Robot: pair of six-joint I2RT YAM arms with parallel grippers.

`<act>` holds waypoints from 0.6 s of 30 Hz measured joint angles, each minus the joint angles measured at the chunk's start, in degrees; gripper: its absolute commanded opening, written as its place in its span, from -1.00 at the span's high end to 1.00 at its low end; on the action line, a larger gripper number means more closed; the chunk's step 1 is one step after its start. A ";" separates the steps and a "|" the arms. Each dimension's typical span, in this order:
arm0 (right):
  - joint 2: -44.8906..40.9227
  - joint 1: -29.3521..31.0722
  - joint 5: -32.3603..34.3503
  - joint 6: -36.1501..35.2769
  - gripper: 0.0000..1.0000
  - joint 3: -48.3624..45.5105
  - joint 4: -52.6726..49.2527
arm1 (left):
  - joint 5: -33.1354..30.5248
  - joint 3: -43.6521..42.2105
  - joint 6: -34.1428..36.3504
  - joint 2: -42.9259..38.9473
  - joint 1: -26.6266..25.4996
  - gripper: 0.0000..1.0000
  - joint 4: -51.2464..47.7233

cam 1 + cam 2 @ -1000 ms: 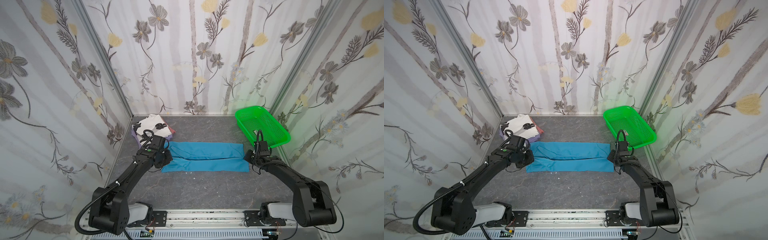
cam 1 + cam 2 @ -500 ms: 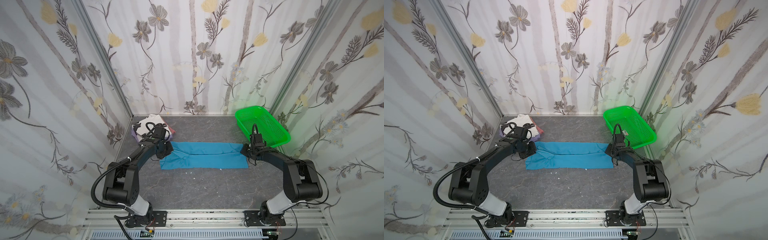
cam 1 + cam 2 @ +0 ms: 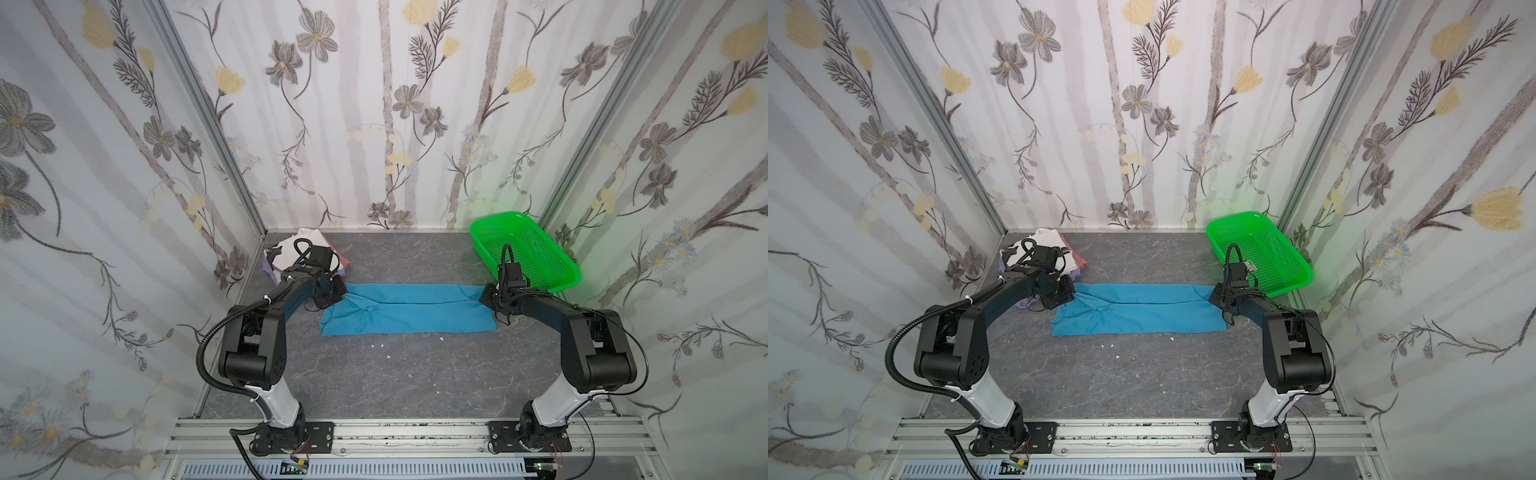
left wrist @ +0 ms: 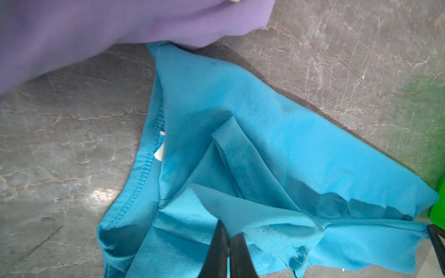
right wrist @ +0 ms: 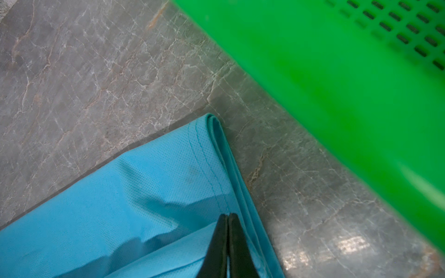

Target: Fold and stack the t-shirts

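Note:
A bright blue t-shirt (image 3: 407, 309) (image 3: 1142, 311) lies as a long folded strip across the middle of the table in both top views. My left gripper (image 3: 338, 293) (image 3: 1071, 295) is at its far left corner. In the left wrist view this gripper (image 4: 227, 231) is shut on a raised fold of the blue t-shirt (image 4: 240, 108). My right gripper (image 3: 486, 297) (image 3: 1214, 297) is at the far right corner. Its jaws (image 5: 227, 215) are pressed together on the hemmed edge of the blue cloth (image 5: 144, 180). A stack with a white shirt (image 3: 291, 253), a lavender one (image 4: 120, 21) and a pinkish-red one (image 3: 344, 262) sits at the back left.
A green mesh basket (image 3: 536, 249) (image 3: 1262, 245) (image 5: 337, 84) stands tilted at the back right, close beside the right gripper. The flowered walls close in on three sides. Small white crumbs (image 3: 386, 356) lie on the grey marble table in front of the shirt.
Both grippers have moved toward the back wall with the shirt's ends, from its middle toward its far corners. The arms' elbows have moved forward and down.

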 measured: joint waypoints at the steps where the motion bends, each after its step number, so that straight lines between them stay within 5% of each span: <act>1: -0.28 0.00 0.00 -0.02 -0.24 -0.02 -0.07 | 0.35 0.17 0.50 0.26 0.07 0.02 -0.02; 2: -0.83 0.02 0.07 -0.02 -0.49 -0.04 -0.20 | 0.85 0.42 0.66 0.44 0.17 -0.31 0.11; 5: -3.91 0.33 0.24 -0.96 -0.98 -0.07 -0.26 | 1.64 1.09 0.66 0.00 0.31 -0.68 0.17; 8: -7.61 1.03 0.66 -2.54 -0.99 -0.07 -0.68 | 1.49 2.45 0.66 -2.36 0.63 -0.87 -0.57; 13: -9.44 2.67 -1.05 -5.40 -0.99 -0.04 -1.16 | 0.26 2.40 1.14 -6.03 2.08 -0.90 -0.90; 18: -4.59 6.03 -6.84 -7.61 -0.99 1.25 -2.01 | 3.21 -6.14 0.33 -10.34 1.84 -0.92 0.68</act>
